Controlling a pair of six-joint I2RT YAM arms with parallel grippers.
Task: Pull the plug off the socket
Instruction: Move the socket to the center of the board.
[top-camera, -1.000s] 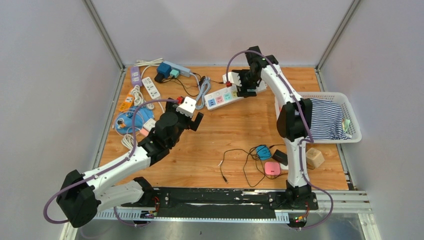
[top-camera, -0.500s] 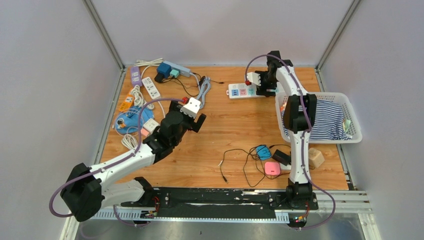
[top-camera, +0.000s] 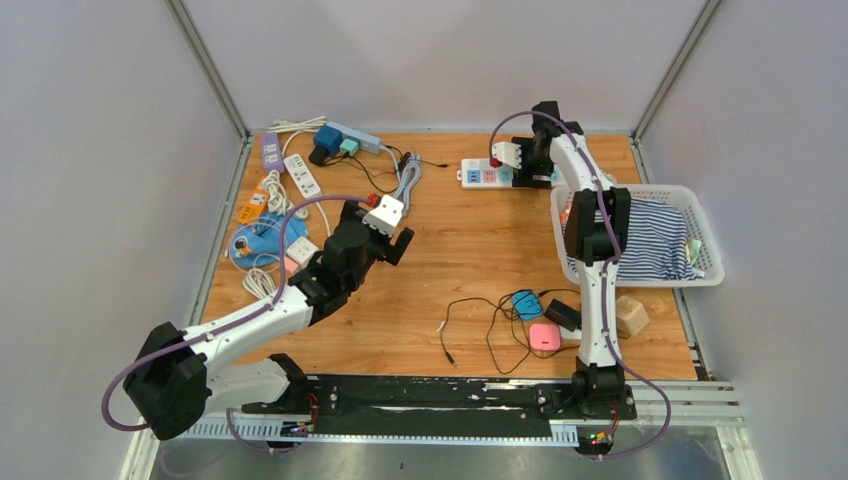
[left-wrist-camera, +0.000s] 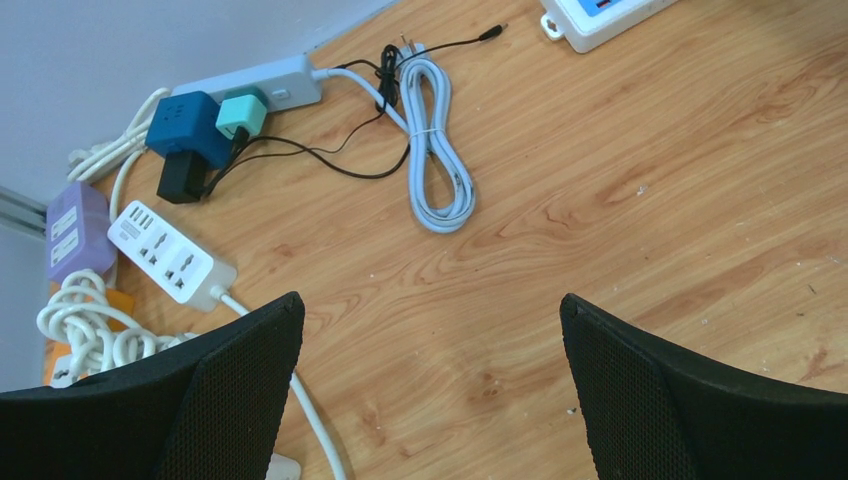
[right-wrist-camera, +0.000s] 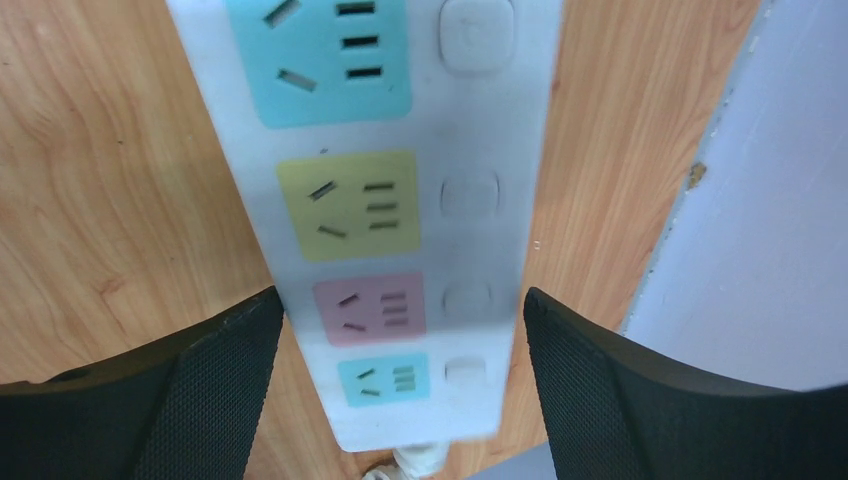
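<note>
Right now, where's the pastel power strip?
Top view: pastel power strip at far edge, right of centre, in the right gripper, left of the basket.

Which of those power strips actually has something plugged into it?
The pale grey strip by the back wall, carrying a blue cube and a teal plug. The pastel strip and white strip show bare sockets.

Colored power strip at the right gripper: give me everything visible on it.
The power strip is a white plastic bar lying flat on the wooden table, near the back wall. Six coloured socket panels run along it: blue, pink, teal, yellow, pink, teal, each with a white switch alongside. No visible socket holds a plug. A white cable leaves the teal end. The right gripper straddles it, fingers seemingly pressed on both long edges.
</note>
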